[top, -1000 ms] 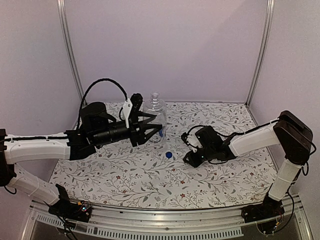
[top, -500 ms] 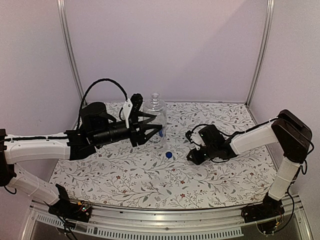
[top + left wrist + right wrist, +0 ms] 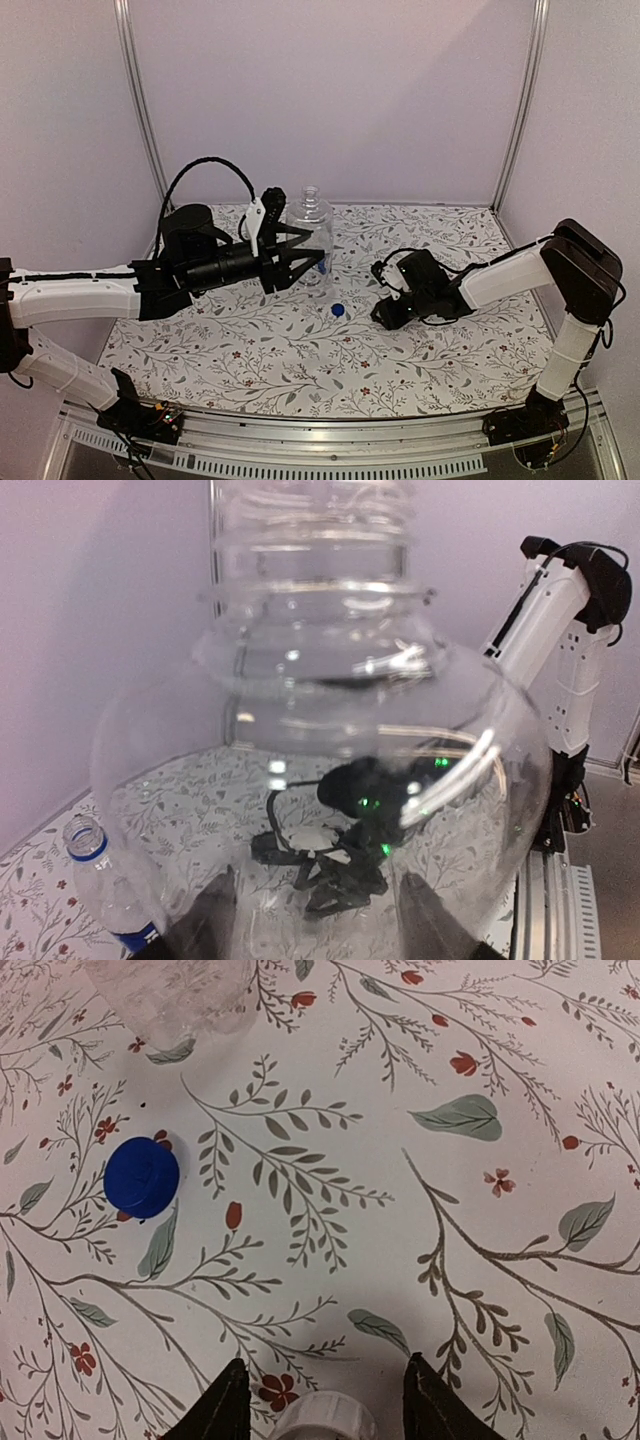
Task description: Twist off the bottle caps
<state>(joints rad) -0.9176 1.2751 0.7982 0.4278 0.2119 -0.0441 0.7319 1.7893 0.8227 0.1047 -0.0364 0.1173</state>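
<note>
My left gripper [image 3: 298, 262] is shut on the clear unlabelled bottle [image 3: 308, 232], which stands upright with a bare mouth. In the left wrist view that bottle [image 3: 320, 730] fills the picture, a finger [image 3: 212, 922] showing on each side. The labelled bottle [image 3: 103, 883] stands at lower left, its mouth uncapped. A blue cap [image 3: 338, 310] lies on the cloth, seen also as the blue cap [image 3: 142, 1176] in the right wrist view. My right gripper [image 3: 386, 312] hovers low to the right of it. The right gripper [image 3: 325, 1365] is open, and a whitish cap [image 3: 325, 1420] sits between its fingers without touching them.
A floral cloth [image 3: 250, 350] covers the table, with pale walls behind and at both sides. Metal posts [image 3: 140, 110] stand at the back corners. The right arm's white link [image 3: 555, 640] rises behind the bottle in the left wrist view.
My right gripper's jaws have opened and let go of the whitish cap, and that arm has shifted slightly back. The left arm and its bottle have not moved.
</note>
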